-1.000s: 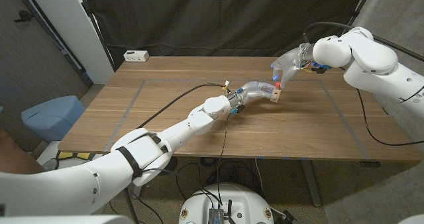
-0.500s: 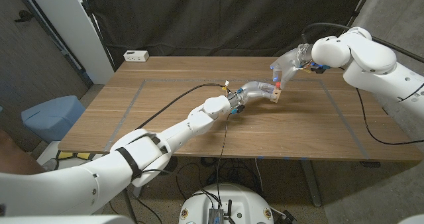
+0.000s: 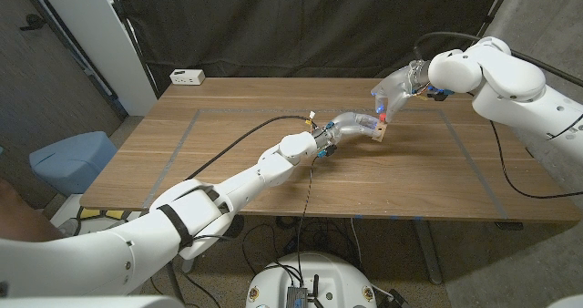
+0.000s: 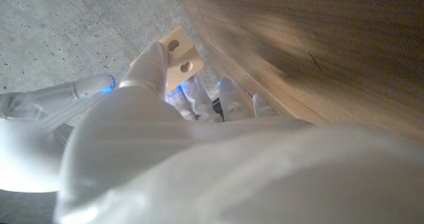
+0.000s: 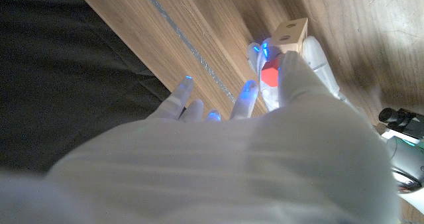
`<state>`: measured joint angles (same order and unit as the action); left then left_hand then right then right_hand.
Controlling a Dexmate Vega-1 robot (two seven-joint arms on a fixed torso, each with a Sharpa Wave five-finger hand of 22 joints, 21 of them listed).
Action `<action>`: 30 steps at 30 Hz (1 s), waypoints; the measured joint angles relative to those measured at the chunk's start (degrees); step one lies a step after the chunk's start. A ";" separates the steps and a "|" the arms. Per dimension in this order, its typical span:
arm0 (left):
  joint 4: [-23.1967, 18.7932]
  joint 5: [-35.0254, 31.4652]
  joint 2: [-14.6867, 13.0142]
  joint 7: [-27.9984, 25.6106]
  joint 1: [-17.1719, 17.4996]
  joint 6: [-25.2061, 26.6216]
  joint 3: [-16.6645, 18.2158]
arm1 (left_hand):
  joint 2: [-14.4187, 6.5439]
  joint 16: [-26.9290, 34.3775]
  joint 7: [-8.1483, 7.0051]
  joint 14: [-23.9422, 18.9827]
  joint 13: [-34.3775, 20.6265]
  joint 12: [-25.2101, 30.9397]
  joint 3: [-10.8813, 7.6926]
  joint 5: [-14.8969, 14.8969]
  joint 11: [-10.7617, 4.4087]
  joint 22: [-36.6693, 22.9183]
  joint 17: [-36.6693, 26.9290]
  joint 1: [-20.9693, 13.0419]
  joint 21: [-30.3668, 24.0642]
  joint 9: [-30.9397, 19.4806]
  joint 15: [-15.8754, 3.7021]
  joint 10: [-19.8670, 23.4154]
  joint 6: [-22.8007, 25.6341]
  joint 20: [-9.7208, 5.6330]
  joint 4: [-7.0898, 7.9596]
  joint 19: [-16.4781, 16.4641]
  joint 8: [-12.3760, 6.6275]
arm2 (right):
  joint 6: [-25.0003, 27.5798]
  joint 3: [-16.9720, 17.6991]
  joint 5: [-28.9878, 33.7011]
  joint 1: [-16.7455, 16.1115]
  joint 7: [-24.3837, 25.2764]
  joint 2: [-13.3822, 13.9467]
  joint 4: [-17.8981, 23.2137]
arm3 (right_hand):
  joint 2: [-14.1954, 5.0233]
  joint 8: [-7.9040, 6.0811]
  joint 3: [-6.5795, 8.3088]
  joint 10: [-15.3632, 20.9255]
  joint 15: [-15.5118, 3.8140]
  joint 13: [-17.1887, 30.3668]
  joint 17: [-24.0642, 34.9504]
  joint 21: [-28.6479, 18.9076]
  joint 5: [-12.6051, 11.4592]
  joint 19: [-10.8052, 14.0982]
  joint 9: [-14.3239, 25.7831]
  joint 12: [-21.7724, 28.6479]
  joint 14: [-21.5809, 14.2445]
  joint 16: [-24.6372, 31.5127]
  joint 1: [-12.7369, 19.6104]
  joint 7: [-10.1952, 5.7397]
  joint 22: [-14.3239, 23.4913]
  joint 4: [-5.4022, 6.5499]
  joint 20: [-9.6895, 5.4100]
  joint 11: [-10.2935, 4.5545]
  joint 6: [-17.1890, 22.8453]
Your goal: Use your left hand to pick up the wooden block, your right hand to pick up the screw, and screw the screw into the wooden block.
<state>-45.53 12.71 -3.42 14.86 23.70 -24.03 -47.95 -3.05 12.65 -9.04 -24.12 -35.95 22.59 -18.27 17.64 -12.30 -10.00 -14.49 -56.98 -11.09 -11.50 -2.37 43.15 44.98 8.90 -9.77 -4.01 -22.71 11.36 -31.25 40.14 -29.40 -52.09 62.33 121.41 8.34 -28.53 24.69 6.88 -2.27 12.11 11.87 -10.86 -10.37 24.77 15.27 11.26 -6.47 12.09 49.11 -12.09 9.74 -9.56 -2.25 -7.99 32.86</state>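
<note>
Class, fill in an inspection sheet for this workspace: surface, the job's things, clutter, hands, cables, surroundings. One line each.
Surface: wooden table with grey tape lines.
Job's things: wooden block held above the table; red-headed screw at the block.
Clutter: white power strip at the far left corner.
Hands: left hand grips the block; right hand pinches the screw.
Cables: black cable across the table to the left wrist.
Surroundings: black curtain behind; blue bin on the left.

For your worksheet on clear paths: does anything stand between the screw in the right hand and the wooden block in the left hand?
Nothing visible does. The right hand holds the red-headed screw right at the wooden block, which the left hand grips above the table.
</note>
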 measured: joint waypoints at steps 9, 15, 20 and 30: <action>-0.60 -0.10 -0.12 -0.10 0.18 0.26 -0.09 | 0.00 0.00 0.00 0.00 -0.04 0.00 0.00 -0.01 0.00 0.00 0.00 0.00 0.00 0.00 0.00 -0.01 0.00 0.00 0.00 0.00 0.00 | -0.19 0.50 -0.11 -0.39 0.01 0.24 0.00 | -0.30 -0.73 0.24 0.40 0.19 0.00 0.00 0.00 0.00 0.32 0.32 0.00 -0.43 0.21 0.29 0.21 -0.15 -0.24 -0.32 0.22 0.83; -0.67 -0.13 -0.13 -0.11 0.20 0.37 -0.16 | 0.00 0.00 0.00 0.00 -0.05 0.00 0.00 -0.11 0.00 0.00 0.00 0.00 0.00 0.00 0.00 -0.02 0.00 0.00 0.00 0.00 0.00 | -0.24 0.71 -0.36 -0.72 0.18 0.42 0.00 | -0.29 -1.16 0.47 0.70 -0.09 0.00 0.00 0.00 0.00 0.32 0.32 0.41 -0.70 0.21 0.30 0.21 -0.15 0.00 -0.32 -0.09 1.44; -0.71 -0.15 -0.13 -0.12 0.20 0.47 -0.19 | 0.00 0.00 0.00 0.00 -0.04 0.00 0.00 -0.22 0.07 0.00 0.00 0.00 0.00 0.00 0.00 -0.10 0.00 0.00 0.00 0.00 0.00 | -0.31 0.89 -0.54 -0.97 0.52 0.53 -0.06 | -0.44 -1.58 0.47 0.92 0.13 0.00 0.00 0.00 0.00 0.75 0.59 0.41 -0.92 0.21 0.92 0.72 -0.15 0.00 -0.32 -0.31 2.36; -0.77 -0.17 -0.11 -0.12 0.20 0.60 -0.26 | 0.00 0.00 0.00 0.00 -0.03 0.00 0.00 -0.23 0.23 0.00 0.00 0.00 0.00 0.00 0.00 0.02 0.00 0.00 0.00 0.00 0.00 | -0.46 1.11 -0.86 -1.43 1.26 0.73 -0.39 | -0.87 -2.67 0.88 2.04 0.13 -0.01 0.27 0.00 0.00 1.45 0.85 0.66 -1.73 0.43 1.34 1.23 -0.15 0.07 -0.40 -0.19 3.90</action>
<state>-46.30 12.54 -3.53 14.74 23.90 -23.43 -48.21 -3.05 12.65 -9.04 -24.12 -35.97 22.59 -18.27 17.40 -12.07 -10.00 -14.49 -56.98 -11.09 -11.51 -2.37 43.17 44.98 8.90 -9.77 -4.01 -22.71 10.91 -30.14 39.28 -30.82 -50.83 63.06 121.02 7.48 -31.19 25.56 8.92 -2.14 12.10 12.14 -10.86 -10.38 26.23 16.12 11.92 -8.21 12.52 50.45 -10.86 9.59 -9.49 -2.66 -8.18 36.76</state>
